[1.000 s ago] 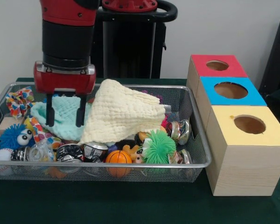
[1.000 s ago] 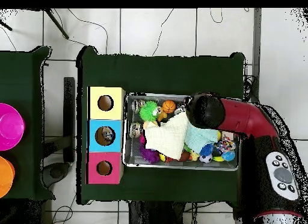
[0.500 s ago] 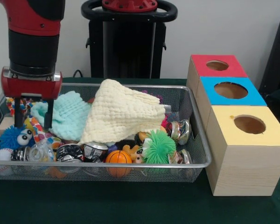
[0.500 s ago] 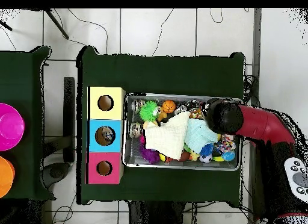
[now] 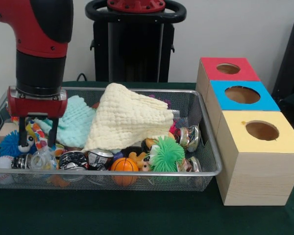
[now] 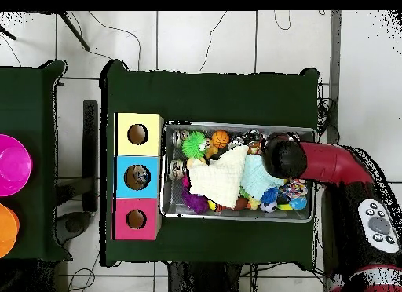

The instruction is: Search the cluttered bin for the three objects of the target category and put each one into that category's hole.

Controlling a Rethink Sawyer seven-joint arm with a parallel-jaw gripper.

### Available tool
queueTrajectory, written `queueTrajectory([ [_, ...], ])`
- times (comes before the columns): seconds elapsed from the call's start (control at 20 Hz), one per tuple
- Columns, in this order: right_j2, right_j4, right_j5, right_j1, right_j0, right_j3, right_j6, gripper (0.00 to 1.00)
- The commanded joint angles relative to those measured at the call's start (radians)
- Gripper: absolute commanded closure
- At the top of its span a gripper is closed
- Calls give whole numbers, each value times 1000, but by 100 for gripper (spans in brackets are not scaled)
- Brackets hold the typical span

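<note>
The cluttered bin (image 5: 206,169) is a shallow silver wire-mesh basket. It sits under the end effector (image 5: 37,139), crammed with toys and cloths

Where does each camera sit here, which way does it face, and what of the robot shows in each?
Front view: sits across the table facing the robot; looks at the cluttered bin and three boxes; shows the pedestal, the red and black arm, and the open gripper low over toys at the bin's left end.
Overhead view: sits above the table looking straight down, robot base at the bottom; shows the arm reaching in from the right over the bin's right end.
Shared: the bin, the cream cloth, the yellow box; the views are turned half round.
</note>
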Motion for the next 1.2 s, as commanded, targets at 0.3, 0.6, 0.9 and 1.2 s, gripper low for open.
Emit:
queueTrajectory([
  [0.3, 104, -45, -51, 60, 29, 8, -24, 0],
  [0.6, 99, -61, -59, 76, 27, -29, -35, 0],
  [0.9, 96, -71, -60, 59, 10, -18, -54, 0],
  [1.2, 75, -98, -66, 75, 8, -38, -66, 0],
])
